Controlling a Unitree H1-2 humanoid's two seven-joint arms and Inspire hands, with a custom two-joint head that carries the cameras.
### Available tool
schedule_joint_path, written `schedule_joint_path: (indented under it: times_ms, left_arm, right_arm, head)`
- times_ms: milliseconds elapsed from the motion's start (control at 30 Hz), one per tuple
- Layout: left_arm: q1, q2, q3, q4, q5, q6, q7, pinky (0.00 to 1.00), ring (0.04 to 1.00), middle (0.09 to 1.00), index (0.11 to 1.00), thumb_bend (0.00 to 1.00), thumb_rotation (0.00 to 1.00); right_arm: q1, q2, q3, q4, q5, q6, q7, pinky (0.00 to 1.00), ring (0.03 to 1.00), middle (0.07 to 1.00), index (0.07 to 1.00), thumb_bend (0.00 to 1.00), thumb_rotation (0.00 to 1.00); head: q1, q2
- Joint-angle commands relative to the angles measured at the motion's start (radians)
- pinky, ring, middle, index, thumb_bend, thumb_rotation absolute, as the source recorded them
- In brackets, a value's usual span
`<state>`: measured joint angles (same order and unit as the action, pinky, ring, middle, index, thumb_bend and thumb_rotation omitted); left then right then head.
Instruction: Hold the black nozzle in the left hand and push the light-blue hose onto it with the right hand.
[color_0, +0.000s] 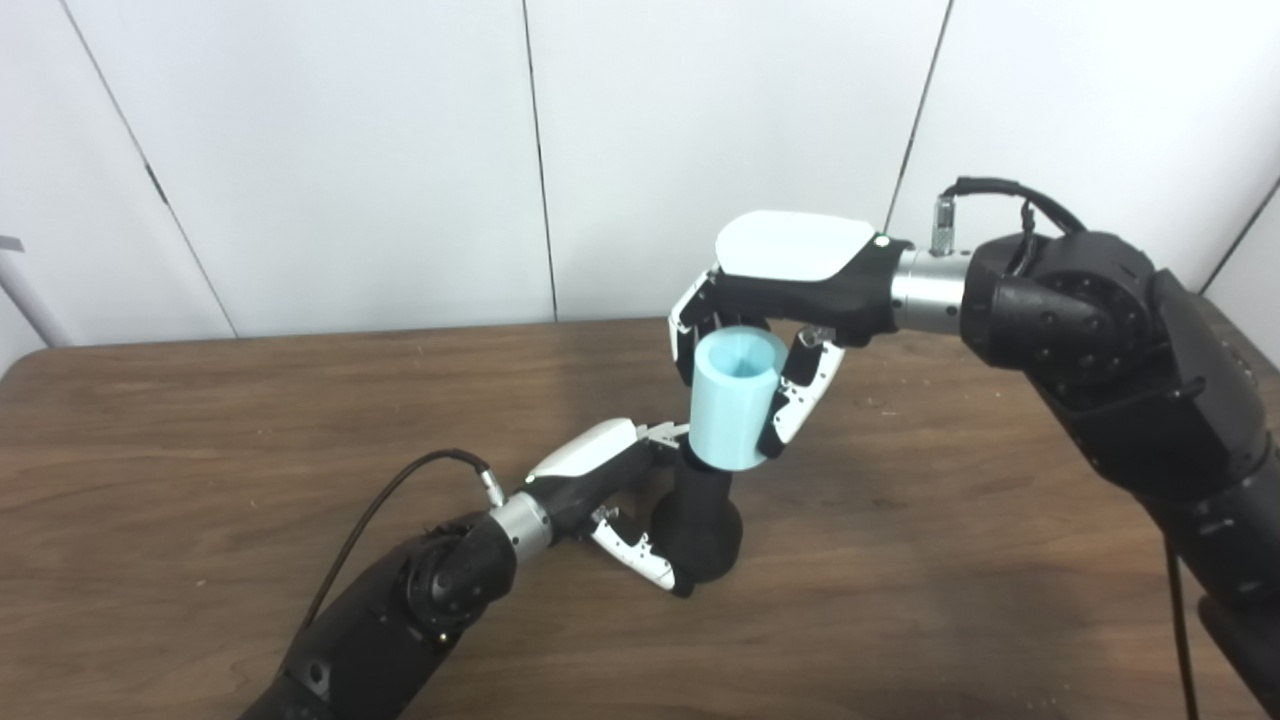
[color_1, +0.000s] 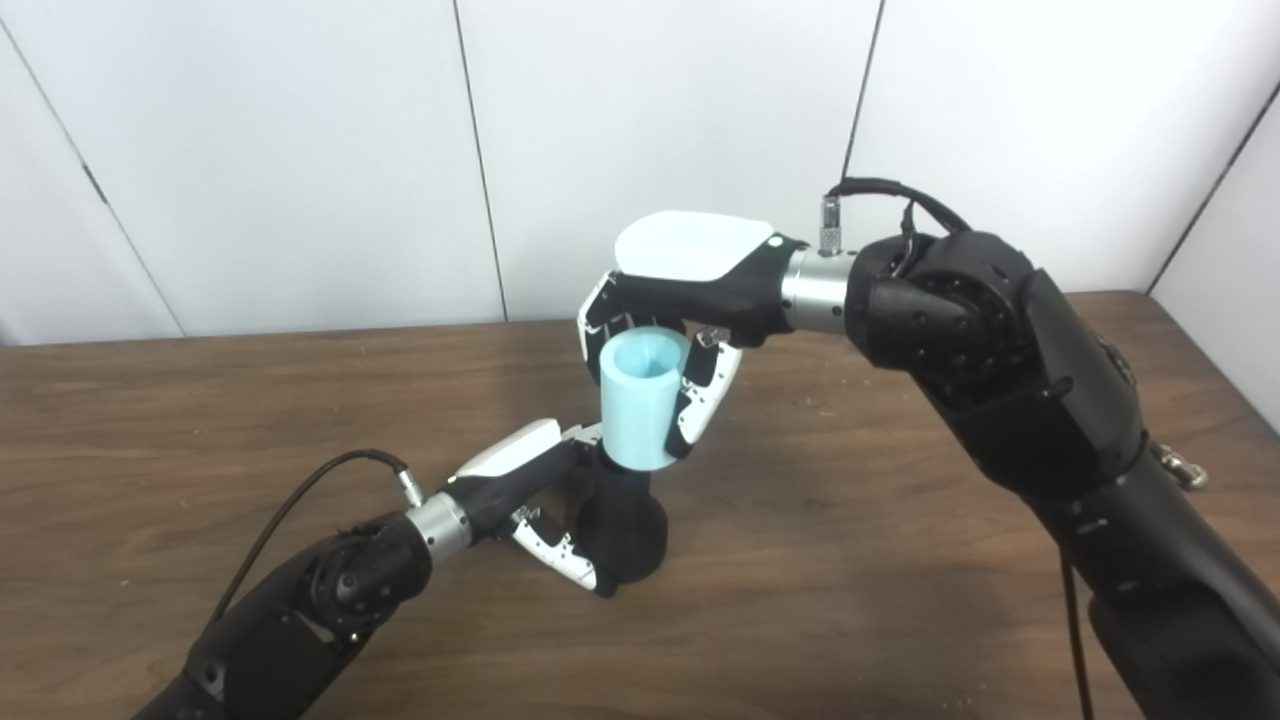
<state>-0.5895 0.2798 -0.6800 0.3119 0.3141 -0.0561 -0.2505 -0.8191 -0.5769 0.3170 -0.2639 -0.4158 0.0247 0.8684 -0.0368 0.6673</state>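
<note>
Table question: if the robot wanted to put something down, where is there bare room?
Bare wood lies on the table left of the left robot hand, along the far edge by the wall, and in front between the two arms. The middle is crowded: the left robot hand grips the black nozzle, and the right robot hand holds the blue hose on it.

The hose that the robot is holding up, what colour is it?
The hose is light blue, held in the right hand. The left eye view shows it best.
</note>
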Motion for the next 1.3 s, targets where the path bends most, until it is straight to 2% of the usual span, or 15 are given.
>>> schedule_joint_path:
  times_ms: [0, 367, 733, 1267]
  left_arm:
    - [0.100, -0.005, -0.104, 0.059, 0.077, 0.096, -0.171, 1.00, 1.000, 0.957, 0.481, 0.52, 0.06]
    - [0.098, -0.004, -0.102, 0.061, 0.073, 0.095, -0.173, 1.00, 1.000, 0.957, 0.481, 0.52, 0.06]
    - [0.099, 0.002, -0.102, 0.046, 0.072, 0.099, -0.176, 1.00, 1.000, 0.956, 0.480, 0.52, 0.06]
    - [0.104, 0.007, -0.100, 0.043, 0.069, 0.100, -0.176, 1.00, 1.000, 0.955, 0.480, 0.52, 0.06]
  right_arm:
    - [-0.079, -0.009, -0.044, -0.014, 0.008, -0.010, -0.046, 0.36, 0.432, 0.497, 0.513, 0.50, 0.00]
    - [-0.062, 0.009, -0.054, -0.010, 0.003, -0.018, -0.072, 0.38, 0.446, 0.495, 0.483, 0.50, 0.00]
    - [-0.022, 0.006, -0.030, 0.001, -0.014, -0.063, -0.086, 0.35, 0.420, 0.491, 0.524, 0.50, 0.00]
    - [-0.041, 0.000, -0.020, 0.043, -0.029, -0.093, -0.074, 0.34, 0.422, 0.489, 0.531, 0.50, 0.00]
  head:
    - [0.000, 0.002]
    - [0.000, 0.006]
    - [0.004, 0.011]
    - [0.007, 0.016]
